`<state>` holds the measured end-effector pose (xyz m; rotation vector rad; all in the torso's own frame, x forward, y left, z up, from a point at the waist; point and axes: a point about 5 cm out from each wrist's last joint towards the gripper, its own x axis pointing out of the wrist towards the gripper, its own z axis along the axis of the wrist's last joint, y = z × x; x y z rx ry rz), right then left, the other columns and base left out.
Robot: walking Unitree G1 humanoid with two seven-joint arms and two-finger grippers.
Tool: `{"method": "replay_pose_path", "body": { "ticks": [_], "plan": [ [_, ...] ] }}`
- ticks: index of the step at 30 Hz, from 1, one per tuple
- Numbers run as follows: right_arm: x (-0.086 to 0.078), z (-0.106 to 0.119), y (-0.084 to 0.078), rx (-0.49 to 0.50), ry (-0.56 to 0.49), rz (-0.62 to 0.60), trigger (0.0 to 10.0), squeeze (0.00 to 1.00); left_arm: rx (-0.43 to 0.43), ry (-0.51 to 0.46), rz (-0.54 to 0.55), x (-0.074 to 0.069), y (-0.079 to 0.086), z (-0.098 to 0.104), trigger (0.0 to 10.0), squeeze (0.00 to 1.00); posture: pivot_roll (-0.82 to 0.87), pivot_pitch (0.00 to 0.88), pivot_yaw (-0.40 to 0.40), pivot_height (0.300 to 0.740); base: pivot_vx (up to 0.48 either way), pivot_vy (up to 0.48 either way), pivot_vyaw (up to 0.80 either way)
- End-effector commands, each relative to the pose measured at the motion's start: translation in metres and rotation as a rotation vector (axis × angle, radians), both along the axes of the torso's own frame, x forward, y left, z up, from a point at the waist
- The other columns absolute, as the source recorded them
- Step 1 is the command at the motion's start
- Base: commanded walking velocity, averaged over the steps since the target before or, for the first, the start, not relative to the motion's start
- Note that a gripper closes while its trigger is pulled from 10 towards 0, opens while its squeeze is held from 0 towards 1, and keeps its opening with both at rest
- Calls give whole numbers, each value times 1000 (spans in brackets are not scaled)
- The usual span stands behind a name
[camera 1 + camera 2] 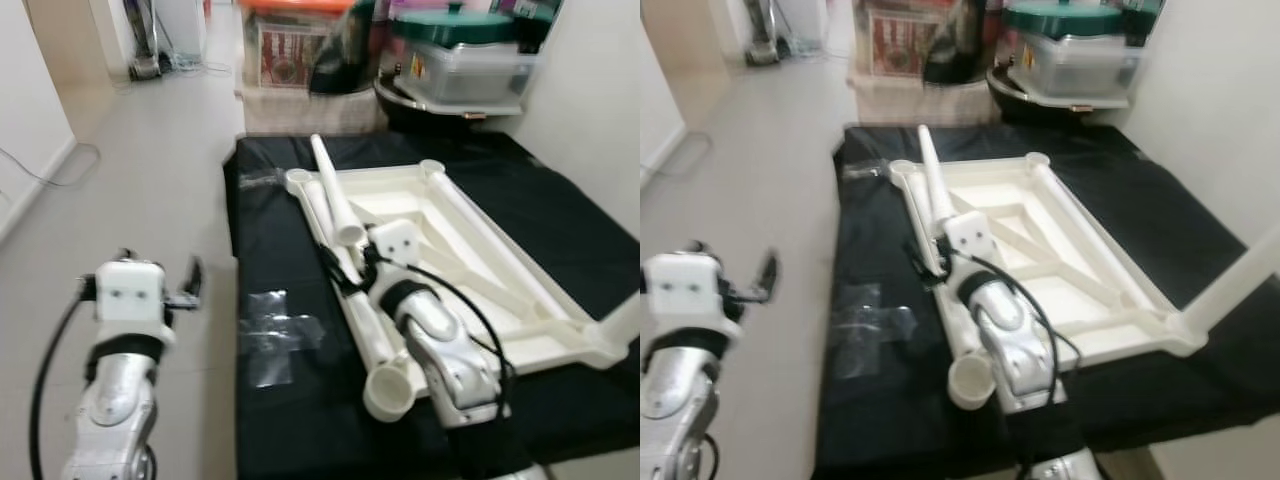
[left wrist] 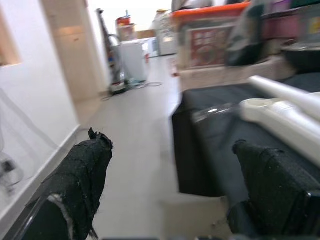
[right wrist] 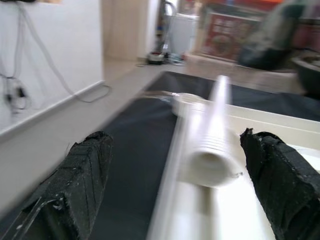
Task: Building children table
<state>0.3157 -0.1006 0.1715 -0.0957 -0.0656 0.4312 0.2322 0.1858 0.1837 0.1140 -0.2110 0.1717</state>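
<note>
Tabletop (image 1: 520,300) is lying inverted on black cloth (image 1: 290,420); right gripper (image 3: 175,185), fingers apart, is facing a loose leg (image 1: 335,195), likely light, rigid and slippery; mid-shaft hold advised; left gripper (image 2: 170,195) is hanging apart

An upturned white tabletop (image 1: 455,262) lies on a black cloth (image 1: 290,400), the right gripper (image 1: 345,262) beside a loose leg (image 1: 335,190); the left gripper (image 1: 160,275) hangs over floor.

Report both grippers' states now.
Left gripper: open, empty, over the floor beside the black cloth.
Right gripper: open, straddling the loose table leg, not gripping it.
</note>
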Motion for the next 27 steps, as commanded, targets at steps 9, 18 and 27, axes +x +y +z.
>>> {"method": "replay_pose_path", "body": {
  "ticks": [9,18,27],
  "plan": [
    [1,4,-6,36,-31,-24,10000,0,2,-15,-27,3,-6,1,10000,0,80,0,-76,740,146,0,0],
    [-3,20,-5,116,-100,0,10000,0,15,-2,44,1,1,-4,10000,0,78,0,-77,740,0,0,0],
    [-4,16,1,53,-95,34,10000,0,27,21,102,-2,11,-9,10000,0,86,0,-90,740,0,0,356]
  ]
}}
